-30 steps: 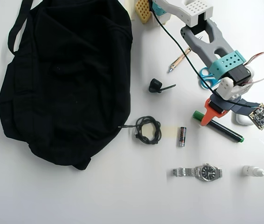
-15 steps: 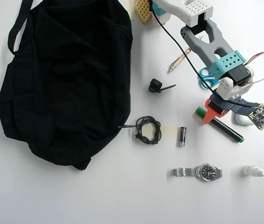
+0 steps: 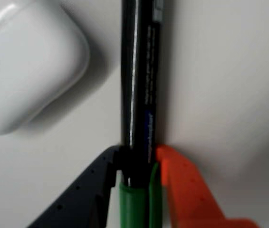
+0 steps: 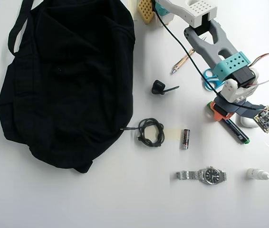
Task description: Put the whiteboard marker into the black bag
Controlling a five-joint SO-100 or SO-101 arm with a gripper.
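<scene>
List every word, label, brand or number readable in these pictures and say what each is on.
None can be read.
whiteboard marker: lines of print run along the barrel in the wrist view, too blurred to read.
wristwatch: dial markings too small to read in the overhead view.
battery: label too small to read.

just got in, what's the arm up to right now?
The tool is shut on the whiteboard marker, one dark finger and one orange finger pinching it where the black barrel meets the green cap. In the overhead view the marker lies flat, cap end under the tool, at the right of the table. The black bag lies far to the left, so the carry across has not begun.
</scene>
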